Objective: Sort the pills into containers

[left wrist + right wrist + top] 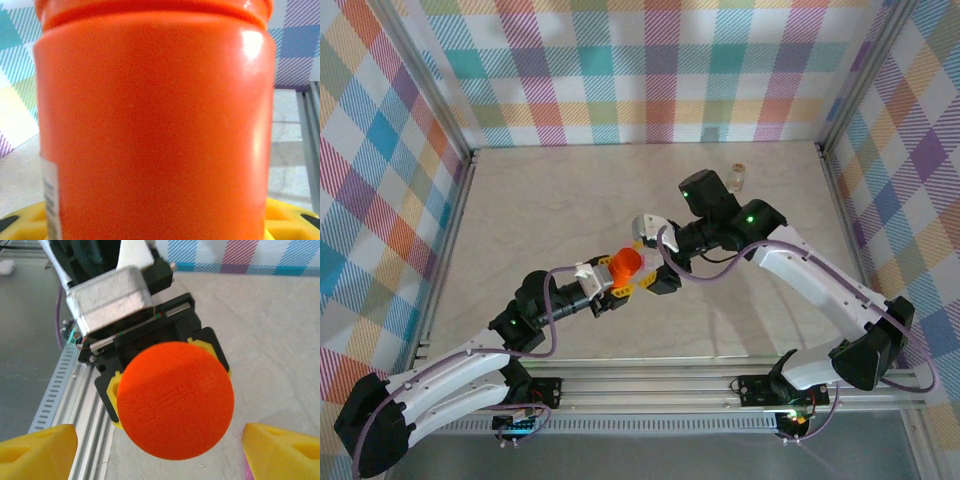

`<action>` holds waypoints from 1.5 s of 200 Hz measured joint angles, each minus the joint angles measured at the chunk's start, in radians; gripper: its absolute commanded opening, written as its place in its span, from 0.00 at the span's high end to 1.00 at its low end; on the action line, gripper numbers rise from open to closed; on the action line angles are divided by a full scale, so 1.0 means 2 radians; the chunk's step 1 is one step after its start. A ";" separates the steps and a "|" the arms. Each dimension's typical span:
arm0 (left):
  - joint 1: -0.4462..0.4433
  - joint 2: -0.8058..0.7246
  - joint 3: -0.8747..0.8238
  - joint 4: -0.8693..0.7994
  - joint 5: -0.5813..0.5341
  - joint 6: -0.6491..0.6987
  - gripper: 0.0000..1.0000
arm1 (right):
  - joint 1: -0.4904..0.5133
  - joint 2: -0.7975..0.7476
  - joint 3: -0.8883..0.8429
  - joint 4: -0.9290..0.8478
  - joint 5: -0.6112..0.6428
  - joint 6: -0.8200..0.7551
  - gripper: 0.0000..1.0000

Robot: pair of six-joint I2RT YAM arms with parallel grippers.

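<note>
My left gripper (618, 273) is shut on an orange bottle (626, 264) and holds it upright over the middle of the table. In the left wrist view the bottle's side (155, 125) is pressed close to the camera, with yellow fingers (22, 222) at the bottom corners. From above, the right wrist view shows the bottle's round orange top (175, 400). My right gripper (160, 445) hangs open over it, its yellow fingertips (35, 447) wide to either side. A thin pink strip (248, 471) shows beside the right finger; I cannot tell if it is the pill box. No pills show.
A small clear vial-like object (738, 177) stands near the back wall on the right. The beige table (540, 210) is walled by checked panels. An aluminium rail (650, 385) runs along the near edge by the arm bases.
</note>
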 measured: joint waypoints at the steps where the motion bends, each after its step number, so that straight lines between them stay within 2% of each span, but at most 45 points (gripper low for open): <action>1: 0.000 0.000 0.000 0.000 -0.001 0.000 1.00 | 0.000 0.000 0.000 0.001 0.001 0.001 0.12; 30: 0.000 0.009 0.000 0.000 -0.029 0.000 1.00 | 0.000 -0.016 0.001 0.039 0.042 0.109 0.13; 90: 0.000 0.031 0.000 0.000 -0.062 -0.002 1.00 | 0.002 -0.014 0.007 0.095 0.150 0.406 0.20; 118: 0.000 0.035 0.000 0.001 -0.074 -0.004 1.00 | 0.024 0.002 0.007 0.105 0.190 0.490 0.21; 163: 0.000 0.036 0.000 0.002 -0.087 -0.004 1.00 | 0.060 0.030 0.007 0.108 0.219 0.538 0.23; 198: 0.000 0.036 0.000 0.002 -0.088 -0.004 1.00 | 0.063 0.035 0.007 0.105 0.223 0.547 0.29; 263: 0.000 0.036 0.000 0.001 -0.099 -0.004 1.00 | 0.071 0.045 0.007 0.099 0.219 0.553 0.31; 273: 0.000 0.036 0.000 0.001 -0.099 -0.004 1.00 | 0.071 0.045 0.007 0.099 0.219 0.553 0.35; 300: 0.000 0.036 0.000 0.001 -0.100 -0.004 1.00 | 0.073 0.045 0.007 0.097 0.218 0.550 0.53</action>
